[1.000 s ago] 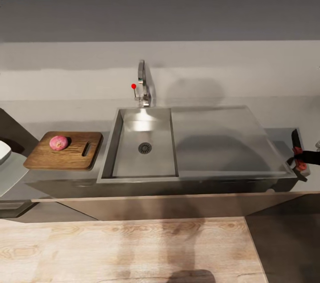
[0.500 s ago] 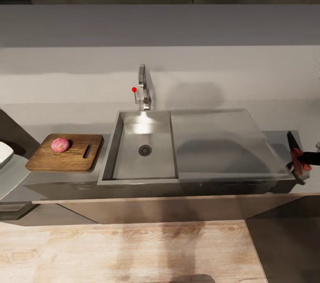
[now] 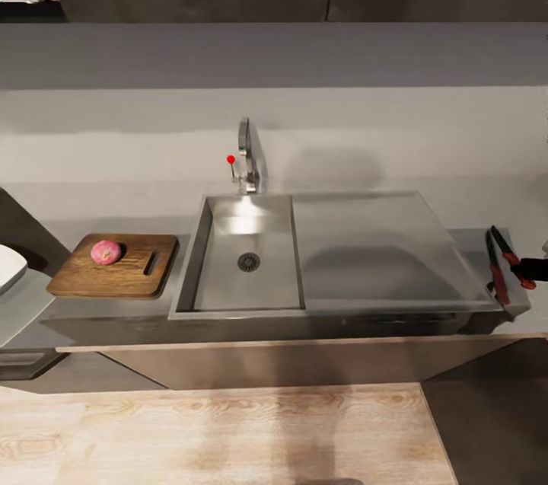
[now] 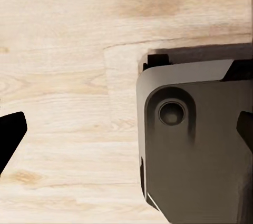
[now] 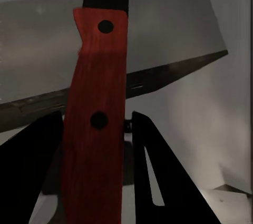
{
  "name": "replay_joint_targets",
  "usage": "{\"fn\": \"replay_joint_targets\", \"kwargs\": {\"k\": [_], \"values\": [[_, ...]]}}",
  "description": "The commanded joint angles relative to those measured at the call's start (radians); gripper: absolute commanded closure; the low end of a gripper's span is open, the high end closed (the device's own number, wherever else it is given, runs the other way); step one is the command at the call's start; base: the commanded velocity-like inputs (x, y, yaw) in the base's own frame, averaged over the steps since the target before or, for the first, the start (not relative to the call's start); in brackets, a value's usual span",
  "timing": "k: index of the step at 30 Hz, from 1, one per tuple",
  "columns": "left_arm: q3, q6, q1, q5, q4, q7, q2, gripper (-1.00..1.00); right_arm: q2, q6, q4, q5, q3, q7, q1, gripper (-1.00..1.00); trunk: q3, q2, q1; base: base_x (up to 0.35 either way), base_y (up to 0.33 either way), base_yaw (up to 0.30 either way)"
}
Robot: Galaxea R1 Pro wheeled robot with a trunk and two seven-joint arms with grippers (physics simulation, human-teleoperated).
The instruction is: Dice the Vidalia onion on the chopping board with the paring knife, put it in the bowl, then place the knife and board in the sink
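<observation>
Nearest of all, the left wrist view looks straight down on pale wood-plank floor (image 4: pixel 63 76) and a dark grey part of the robot's own base (image 4: pixel 195 145); black finger tips of the left gripper (image 4: pixel 126 134) sit at opposite edges of that picture, spread wide with nothing between them.

From the head view, the countertop (image 3: pixel 114 203) runs across in front, with the sink (image 3: pixel 190 256) set into its middle. Its steel basin has a round drain and nothing else in it; the flat drainboard (image 3: pixel 373 249) lies on its right side, and the chrome faucet (image 3: pixel 245 154) with a red knob stands at the far rim.

At the worktop's left end the chopping board (image 3: pixel 122 276) lies flat just beside the sink, brown wood, handle slot toward the basin. The Vidalia onion (image 3: pixel 106 252) rests whole on it near the far left corner, round and pinkish-red. The white bowl (image 3: pixel 9 268) peeks in at the left edge.

At the right end, off the drainboard's right edge, the paring knife (image 3: pixel 505 248) is pinched in the right gripper (image 3: pixel 533 270), lifted clear, its dark shadow on the worktop beside it. The head view makes it tiny; the right wrist view shows the red handle (image 5: pixel 97 124) close up, two dark rivets in it, dark blade beyond, black fingers (image 5: pixel 153 176) pressed to either side.
</observation>
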Motion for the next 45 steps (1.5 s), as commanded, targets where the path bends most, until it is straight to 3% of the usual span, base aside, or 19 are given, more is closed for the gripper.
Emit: {"fn": "replay_joint_targets", "kwargs": {"k": [1, 18, 22, 26, 33, 45], "values": [[-0.008, -0.009, -0.002, 0.003, 0.005, 0.003, 0.000, -1.00, 0.000, 0.005, -0.002, 0.010, -0.009, 0.005, -0.001, 1.00, 0.000, -0.002, 0.001, 0.000, 0.000, 0.000], [-0.008, -0.011, -0.002, 0.003, 0.005, 0.001, 0.000, -1.00, 0.008, 0.005, -0.019, 0.004, -0.012, 0.006, -0.001, 1.00, 0.027, -0.002, 0.001, -0.149, 0.134, 0.000], [-0.008, -0.011, -0.002, 0.003, 0.005, 0.001, 0.000, -1.00, 0.027, 0.008, -0.054, 0.004, -0.013, 0.006, -0.001, 1.00, 0.033, -0.002, 0.001, -0.181, 0.249, 0.000], [-0.008, -0.012, -0.002, 0.003, 0.005, 0.001, 0.000, -1.00, 0.072, 0.016, -0.130, 0.004, -0.013, 0.005, -0.001, 1.00, 0.039, -0.002, 0.001, -0.165, 0.261, 0.000], [-0.008, -0.012, -0.002, 0.003, 0.005, 0.001, 0.000, -1.00, 0.130, 0.018, -0.149, 0.004, -0.011, 0.004, -0.001, 1.00, 0.050, -0.002, 0.001, -0.143, 0.274, 0.000], [-0.008, -0.012, -0.002, 0.003, 0.005, 0.001, 0.000, -1.00, 0.173, 0.017, -0.151, 0.004, -0.011, 0.003, -0.001, 1.00, 0.069, -0.002, 0.001, -0.120, 0.283, 0.000]]}}
